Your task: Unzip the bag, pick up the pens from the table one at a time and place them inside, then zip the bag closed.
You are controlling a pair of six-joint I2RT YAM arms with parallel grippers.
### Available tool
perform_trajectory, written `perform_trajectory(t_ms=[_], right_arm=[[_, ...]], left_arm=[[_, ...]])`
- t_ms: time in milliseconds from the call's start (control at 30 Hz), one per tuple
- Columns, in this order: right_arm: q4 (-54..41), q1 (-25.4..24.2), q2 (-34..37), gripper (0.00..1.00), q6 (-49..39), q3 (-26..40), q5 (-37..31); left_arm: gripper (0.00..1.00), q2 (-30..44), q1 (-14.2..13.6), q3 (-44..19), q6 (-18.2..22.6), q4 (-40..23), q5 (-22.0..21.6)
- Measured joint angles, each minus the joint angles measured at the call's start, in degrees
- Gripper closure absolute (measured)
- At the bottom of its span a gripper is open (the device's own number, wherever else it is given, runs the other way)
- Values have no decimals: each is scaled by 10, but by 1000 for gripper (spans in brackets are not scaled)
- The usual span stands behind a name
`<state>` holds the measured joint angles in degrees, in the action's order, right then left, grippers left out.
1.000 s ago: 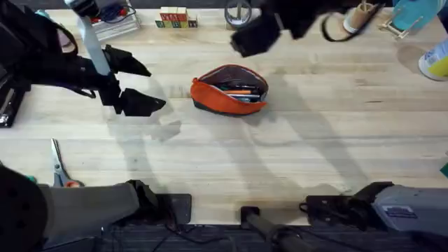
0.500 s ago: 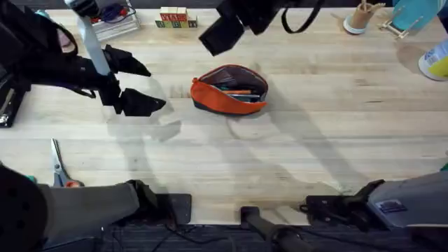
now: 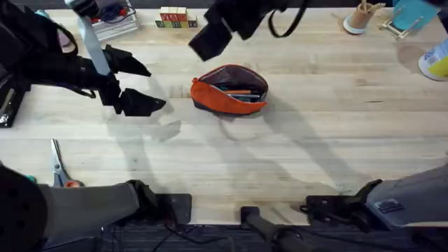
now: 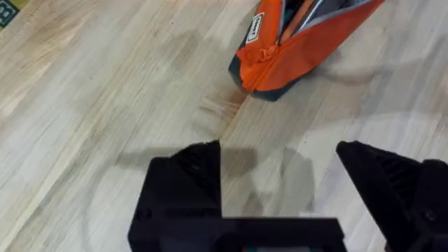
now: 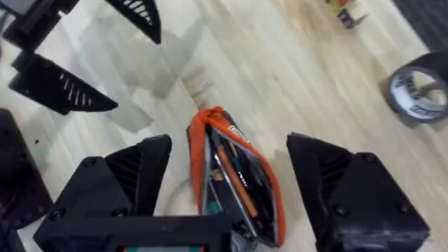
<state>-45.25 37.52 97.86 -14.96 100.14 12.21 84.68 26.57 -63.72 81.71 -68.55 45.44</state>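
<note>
Bag (image 3: 229, 89) — laid mid-table (image 3: 315, 147), unzipped, pens (image 5: 234, 178) seen inside (an orange one; the rest probably dark, hard to tell). Left gripper (image 3: 136, 82) — fingers spread, empty, beside the bag. Right gripper (image 5: 227, 196) — parted, empty, above it. Risk: fabric may be dragged during zipping if the pouch is left unpinned.

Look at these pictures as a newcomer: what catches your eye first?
The small orange fabric pouch with a navy base lies unzipped mid-table, pens visible inside. The left gripper hovers beside it, black fingers spread; the right gripper hangs open above it.
</note>
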Motion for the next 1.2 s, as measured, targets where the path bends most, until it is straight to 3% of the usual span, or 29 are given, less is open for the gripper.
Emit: perform_trajectory(t_ms=[833, 1200], right_arm=[[20, 61, 103, 3, -26, 0, 0], [23, 66, 110, 3, -31, 0, 0]], left_arm=[[8, 0, 0, 0, 0, 0, 0], [7, 0, 0, 0, 0, 0, 0]])
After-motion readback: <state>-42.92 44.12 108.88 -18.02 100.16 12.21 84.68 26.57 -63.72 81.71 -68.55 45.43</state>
